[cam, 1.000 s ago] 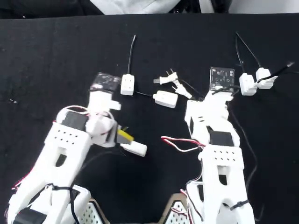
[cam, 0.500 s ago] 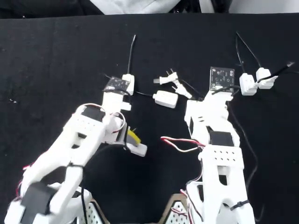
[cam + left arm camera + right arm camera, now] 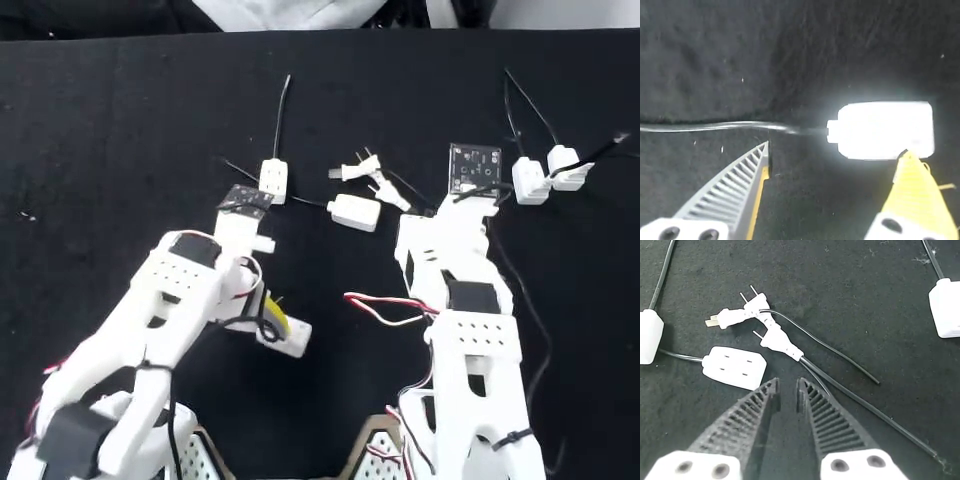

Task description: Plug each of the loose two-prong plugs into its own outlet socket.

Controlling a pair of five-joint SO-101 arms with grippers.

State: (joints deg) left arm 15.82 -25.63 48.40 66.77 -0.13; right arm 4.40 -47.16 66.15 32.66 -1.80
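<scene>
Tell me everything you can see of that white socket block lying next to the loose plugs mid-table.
The socket block is a white rounded rectangle, plastic by its look, lying flat on the black cloth with its pairs of slots facing up, all empty. A thin dark cord leaves one short end. The loose plugs lie close by, apart from it. The right gripper is near its long side.

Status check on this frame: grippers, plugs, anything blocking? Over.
Left gripper open by a socket block, empty. Right gripper shut, empty, facing three loose plugs. Plugs bunched together, second socket block beside them.
</scene>
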